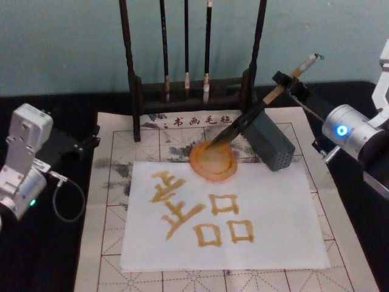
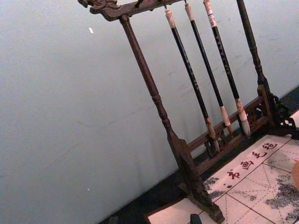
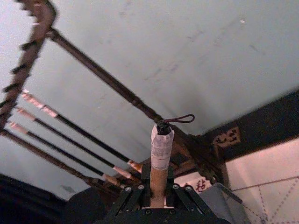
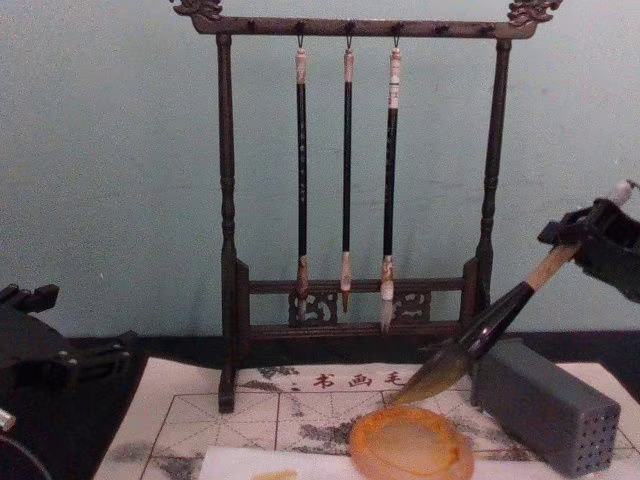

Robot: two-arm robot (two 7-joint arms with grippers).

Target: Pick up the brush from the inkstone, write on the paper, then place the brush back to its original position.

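Closest to the lens, the right tool (image 3: pixel 158 199) is clenched on the tan handle of the brush (image 3: pixel 161 154), a little below the white cap and its small loop. From the head view this tool (image 1: pixel 285 85) hangs over the far right part of the mat, and the brush (image 1: pixel 250 111) slants down from it to the left. The dark tuft ends at the far edge of the inkstone (image 1: pixel 222 169); if it really touches the dish, I cannot tell. From the chest view the brush (image 4: pixel 500 315) passes just beside the grey block (image 4: pixel 545 405), with the inkstone (image 4: pixel 410 448) below its tip.

Just in front of the inkstone lies the white paper (image 1: pixel 273 201), with orange-brown characters (image 1: pixel 200 213) on it. The paper lies on a gridded mat (image 1: pixel 103 243), and the mat lies on the dark tabletop (image 1: pixel 358 243). Behind stands a dark wooden stand (image 4: pixel 226 200) with 3 thin brushes (image 4: pixel 347 170) hanging from it.

The left tool (image 1: pixel 85 143) is parked at the left side of the mat; it is open.
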